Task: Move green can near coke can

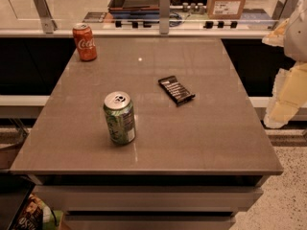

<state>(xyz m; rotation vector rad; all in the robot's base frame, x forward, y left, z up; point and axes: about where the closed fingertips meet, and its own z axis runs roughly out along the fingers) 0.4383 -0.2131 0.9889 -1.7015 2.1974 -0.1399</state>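
the tool (pixel 285 97) hangs at 3 o'clock, just off the tabletop's (pixel 216 143) right edge; wide or narrow, i cannot tell. a black snack bar (pixel 176 90) lies near centre. the green can (pixel 119 118) stands upright at 7 o'clock, back from the front edge. the coke can (pixel 85 42) stands at 11 o'clock by the far-left corner, with open surface between the two cans.

The table (pixel 192 143) had a smooth, glossy, stone-like top. The green can (pixel 119 118) and coke can (pixel 85 42) were shiny metal with silver lids. A black wrapper (pixel 176 90) looked like glossy plastic film. The gripper (pixel 283 104), at the right edge beside the table, looked pale matt plastic.
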